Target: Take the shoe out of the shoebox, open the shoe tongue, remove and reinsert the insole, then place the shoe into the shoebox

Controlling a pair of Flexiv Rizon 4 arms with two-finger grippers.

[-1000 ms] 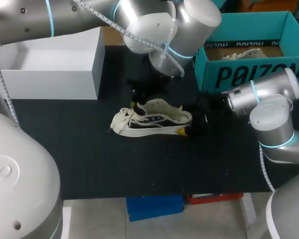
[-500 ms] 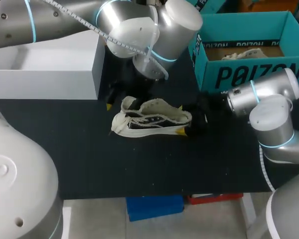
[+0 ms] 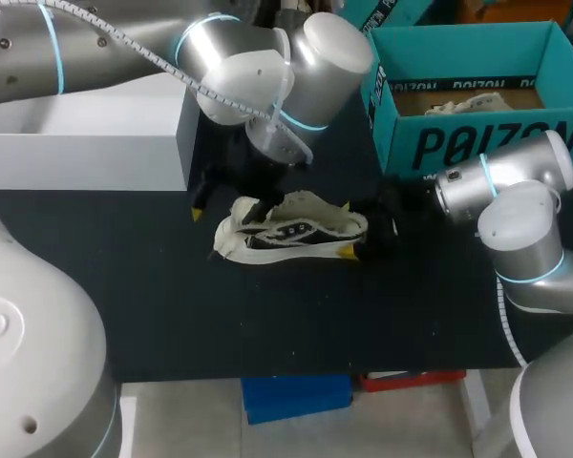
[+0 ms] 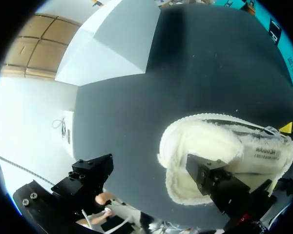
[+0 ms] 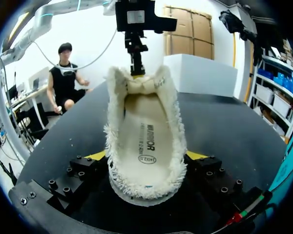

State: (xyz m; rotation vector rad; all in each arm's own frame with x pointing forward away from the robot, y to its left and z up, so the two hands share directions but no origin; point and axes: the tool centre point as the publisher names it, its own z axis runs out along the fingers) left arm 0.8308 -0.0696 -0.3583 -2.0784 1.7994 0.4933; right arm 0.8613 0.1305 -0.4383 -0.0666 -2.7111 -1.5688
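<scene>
The shoe [image 3: 291, 227] lies on its sole on the bench [image 3: 267, 315], out of the shoebox [image 3: 477, 143] and just beside its front wall, heel toward the shoebox and toe pointing away from it. My right pincer [image 3: 355, 229] grips the heel, one yellow-tipped finger pressed to each side, and it has not shifted over the last second; nor has the shoe. What has changed is my left arm. A second ago it hung over the middle of the shoe, and since then it has slid away from the shoebox, so that my left pincer [image 3: 227, 208] now sits at the shoe's far end. It is spread wide and holds nothing. In the left wrist view one finger is over the fleecy lining at the shoe's mouth, while the other is off to the side above bare bench, on the side away from the shoebox. At that end the laces and tongue look more bunched and lifted than they did a second ago. I take it that I am working the tongue open, with the heel steadied from behind. The right wrist view looks straight down the open shoe, where the insole [image 5: 145, 146] lies flat inside. So by my reckoning the shoe is out and the tongue is partly open, but pulling out the insole, putting it back and reboxing the shoe all remain.
</scene>
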